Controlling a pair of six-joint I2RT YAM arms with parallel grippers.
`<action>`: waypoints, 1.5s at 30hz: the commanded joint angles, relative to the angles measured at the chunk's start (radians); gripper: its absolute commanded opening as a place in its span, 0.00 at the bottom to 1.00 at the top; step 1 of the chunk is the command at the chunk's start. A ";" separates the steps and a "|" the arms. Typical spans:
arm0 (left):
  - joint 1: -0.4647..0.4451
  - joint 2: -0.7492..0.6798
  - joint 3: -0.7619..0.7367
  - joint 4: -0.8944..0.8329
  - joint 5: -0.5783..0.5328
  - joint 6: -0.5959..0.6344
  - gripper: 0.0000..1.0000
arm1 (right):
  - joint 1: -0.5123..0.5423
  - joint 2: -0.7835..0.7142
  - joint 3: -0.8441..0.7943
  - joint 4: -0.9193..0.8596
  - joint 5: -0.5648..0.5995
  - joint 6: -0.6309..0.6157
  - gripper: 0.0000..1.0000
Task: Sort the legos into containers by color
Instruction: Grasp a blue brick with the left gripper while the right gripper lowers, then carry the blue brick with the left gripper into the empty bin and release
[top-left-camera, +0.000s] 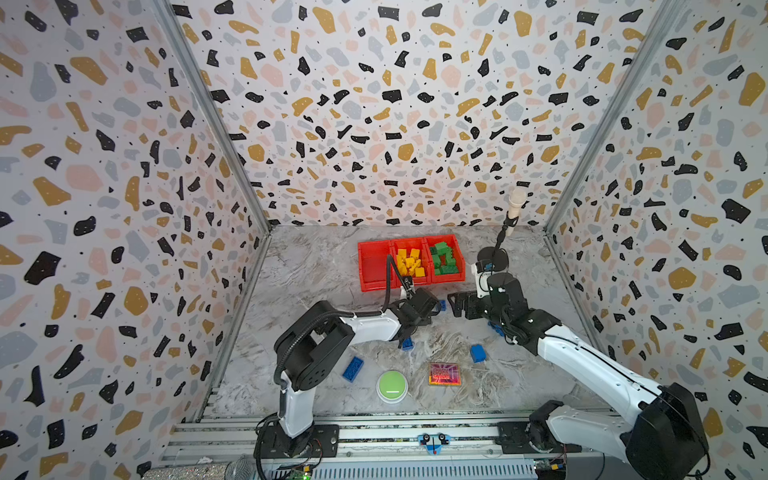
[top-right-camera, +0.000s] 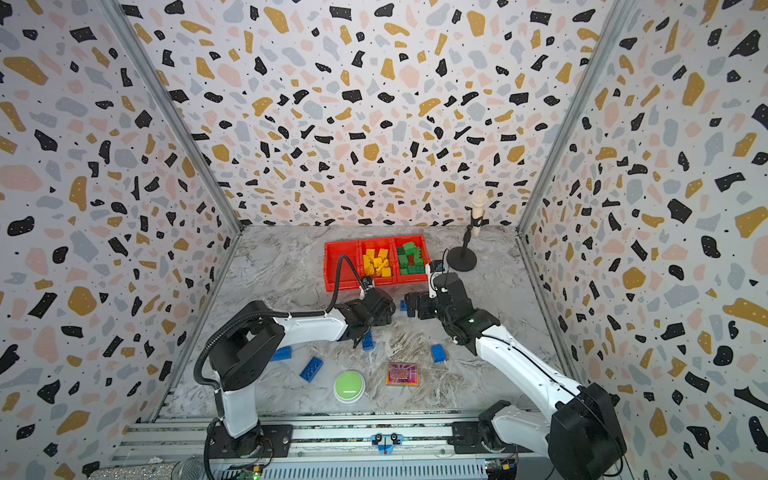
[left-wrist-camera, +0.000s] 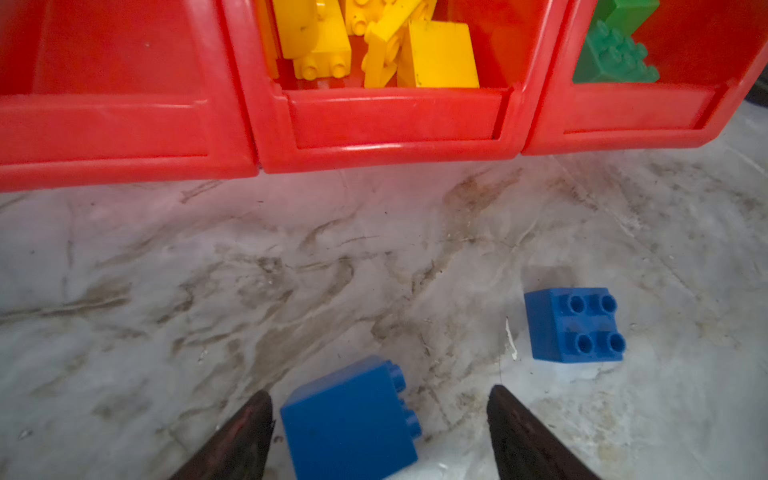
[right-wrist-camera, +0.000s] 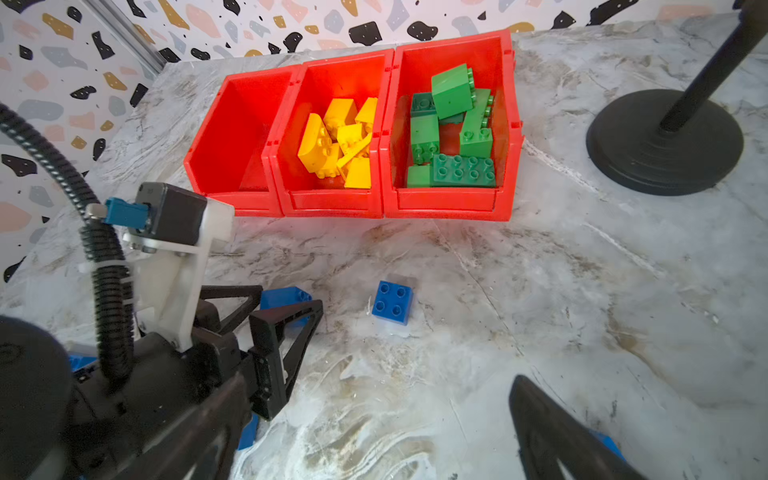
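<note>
- Blue brick (left-wrist-camera: 349, 419): lies on its side on the marble table (left-wrist-camera: 208, 291), studs facing sideways, between the fingers of my left gripper (left-wrist-camera: 380, 394). It is near the front of the red bins and apart from them.
- My left gripper: jaws apart. One finger (left-wrist-camera: 245, 432) is just beside the brick and the other stands clear of it, so nothing is clamped.
- Square blue brick (left-wrist-camera: 573, 324): studs up, on the table near the first brick, not touching it.
- Loose blue pieces nearer my bases: an oblong blue brick (top-left-camera: 353, 368) by my left arm, a chunky blue brick (top-left-camera: 478, 352) near the card, and a partly hidden blue brick (top-left-camera: 496, 328) under my right arm.
- Containers (right-wrist-camera: 332, 203): three red bins joined in a row at the far side of the table.
  - The middle bin holds yellow bricks (right-wrist-camera: 332, 145).
  - The right-end bin holds green bricks (right-wrist-camera: 457, 137).
  - The left-end bin shows bare red floor.
- My right gripper (top-left-camera: 454, 305): jaws wide apart, holding nothing, raised above the table some way back from the square blue brick.
- Green round button (top-left-camera: 392, 386) and shiny card (top-left-camera: 444, 373): side by side, apart, near the front edge.
- Microphone (top-left-camera: 515, 205): on a black stand, with its round base on the table right of the green bin.
- Terrazzo-patterned walls (top-left-camera: 374, 104): on three sides.
</note>
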 joint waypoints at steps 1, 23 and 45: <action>0.006 0.018 0.029 -0.032 0.004 -0.012 0.76 | -0.016 -0.030 -0.015 0.001 -0.009 -0.013 0.99; 0.050 -0.068 0.105 -0.192 -0.154 0.124 0.36 | -0.026 -0.084 -0.018 -0.018 -0.018 -0.011 0.99; 0.382 0.141 0.446 -0.162 -0.011 0.239 0.67 | -0.024 -0.054 -0.009 -0.093 -0.050 0.015 0.90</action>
